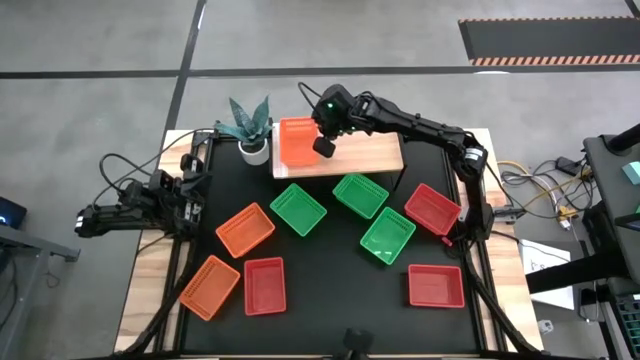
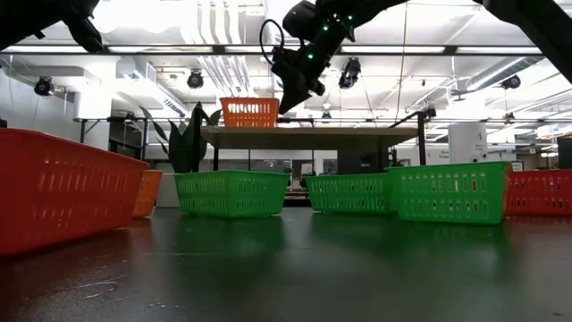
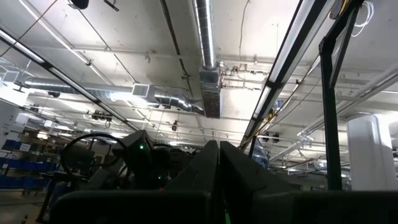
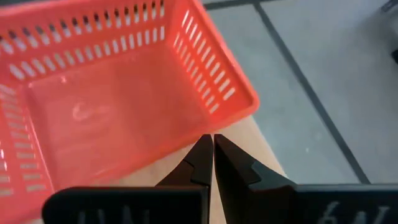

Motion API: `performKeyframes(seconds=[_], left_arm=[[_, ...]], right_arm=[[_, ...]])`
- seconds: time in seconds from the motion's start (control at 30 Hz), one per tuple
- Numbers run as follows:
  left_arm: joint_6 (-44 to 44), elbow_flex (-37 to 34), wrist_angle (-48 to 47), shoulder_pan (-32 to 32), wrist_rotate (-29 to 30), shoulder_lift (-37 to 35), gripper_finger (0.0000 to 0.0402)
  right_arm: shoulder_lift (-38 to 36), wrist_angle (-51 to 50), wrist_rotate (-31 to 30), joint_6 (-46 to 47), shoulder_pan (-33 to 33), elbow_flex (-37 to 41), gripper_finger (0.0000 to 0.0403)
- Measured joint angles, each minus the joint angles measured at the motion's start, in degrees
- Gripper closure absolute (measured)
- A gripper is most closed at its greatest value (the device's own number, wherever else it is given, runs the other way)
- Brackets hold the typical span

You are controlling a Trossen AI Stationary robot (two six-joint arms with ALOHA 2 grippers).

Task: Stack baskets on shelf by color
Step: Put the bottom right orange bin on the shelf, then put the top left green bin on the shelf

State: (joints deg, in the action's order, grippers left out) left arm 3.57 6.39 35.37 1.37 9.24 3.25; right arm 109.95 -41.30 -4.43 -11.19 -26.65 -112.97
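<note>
First orange basket (image 1: 296, 141) placed on shelf (image 1: 370, 152); right tool (image 1: 325, 146) above it, closed, empty. Next: fetch another orange basket (image 1: 245, 229).

shelf (image 1: 370, 152): right part bare | left end: orange basket (image 1: 296, 141) | plant (image 1: 250, 126) beside it

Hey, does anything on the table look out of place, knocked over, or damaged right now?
Nothing stands out. One orange basket sits upright on the shelf; the remaining baskets lie scattered at angles on the table, all upright and intact.
</note>
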Motion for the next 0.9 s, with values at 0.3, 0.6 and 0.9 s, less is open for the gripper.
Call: performKeyframes(seconds=[0.3, 0.6, 0.9], left_arm=[[0.02, 0.00, 0.13, 0.02, -0.01, 0.00, 0.0402], [0.04, 0.00, 0.14, 0.02, -0.01, 0.00, 0.0402], [0.24, -0.02, 0.13, 0.02, -0.01, 0.00, 0.0402]], right_arm=[[-1.20, -7.40, -0.05, 2.18, -0.08, -0.22, 0.0394], [-0.37, -4.28, 1.39, 1.64, 1.82, 2.10, 0.0394], [-1.41, -7.69, 1.46, 1.71, 2.20, 0.37, 0.0394]])
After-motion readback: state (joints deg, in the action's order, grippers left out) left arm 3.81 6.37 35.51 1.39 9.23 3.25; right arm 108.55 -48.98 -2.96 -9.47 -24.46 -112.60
